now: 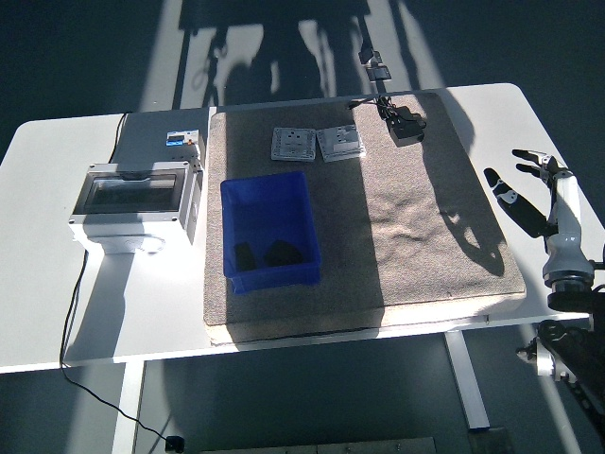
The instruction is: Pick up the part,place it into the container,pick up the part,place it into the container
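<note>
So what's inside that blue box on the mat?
Two dark parts lie on the floor of the blue bin, near its front wall. They sit in shadow, so their exact shape is unclear. The front wall hides the nearest strip of floor.

Bystanders on the white table [38, 284]

A grey felt mat [406, 236] covers the middle and right of the table and serves as the landmark. Just beside the mat's left edge sits a grey electrical box [137, 203] with a clear hinged lid; a small blue label shows at the box's far end. A thin black cable [72, 312] runs from the box down past the table's near edge. On the mat's far right corner lies a black power adapter [406, 127], its cord leading off the table's far edge.
</note>
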